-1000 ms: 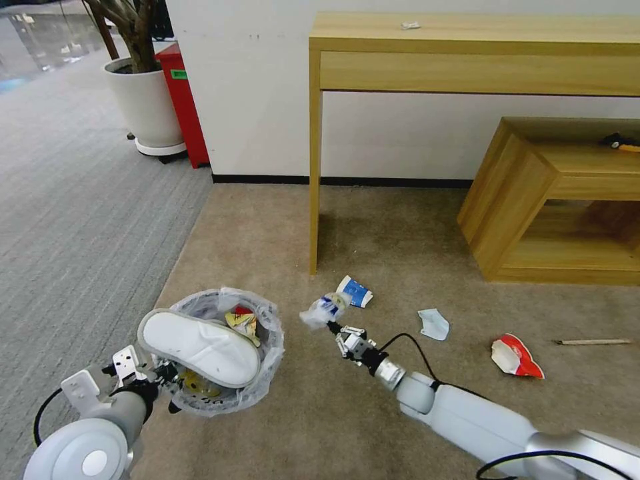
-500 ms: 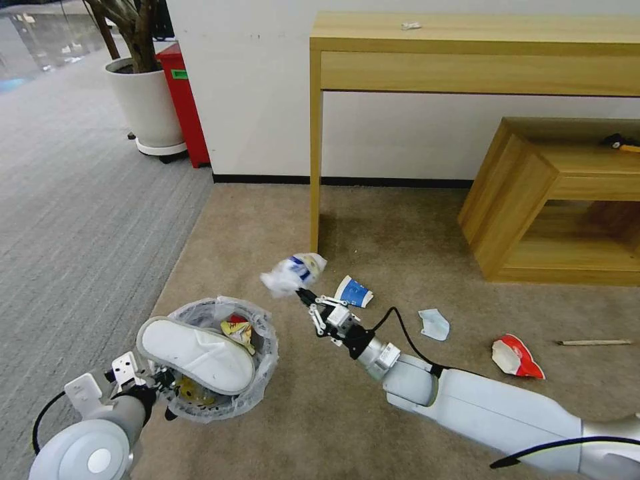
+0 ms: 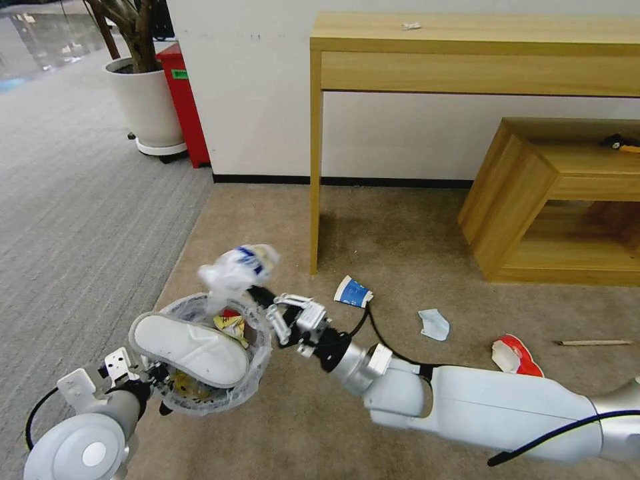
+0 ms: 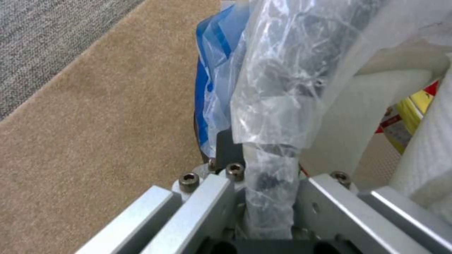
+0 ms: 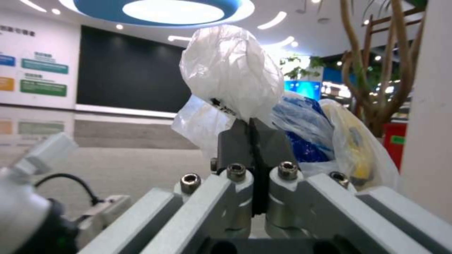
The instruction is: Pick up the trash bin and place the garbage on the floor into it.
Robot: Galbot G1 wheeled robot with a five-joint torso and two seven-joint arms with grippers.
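Right gripper point(image 3: 257, 293): pinching a crumpled plastic wrapper point(image 3: 235, 268) above the trash bin point(image 3: 257, 347); wrist view shows fingers point(image 5: 254, 141) pressed together.
Left gripper point(image 4: 271, 197): clamps bin rim.
Floor point(image 3: 400, 233): paper cup point(image 3: 353, 292), mask point(image 3: 434, 323).

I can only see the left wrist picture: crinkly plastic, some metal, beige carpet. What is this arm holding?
Observer: The left gripper is shut on the rim of the trash bin, held above the floor.
Operator: Anything inside it?
Observer: A white slipper lies across the top, over a yellow wrapper.
Operator: And the other arm?
Observer: The right gripper pinches a crumpled white and blue bag just over the bin's far rim.
Operator: Is litter left on the floor?
Observer: Yes: a paper cup, a pale blue mask, a red wrapper and a wooden stick.
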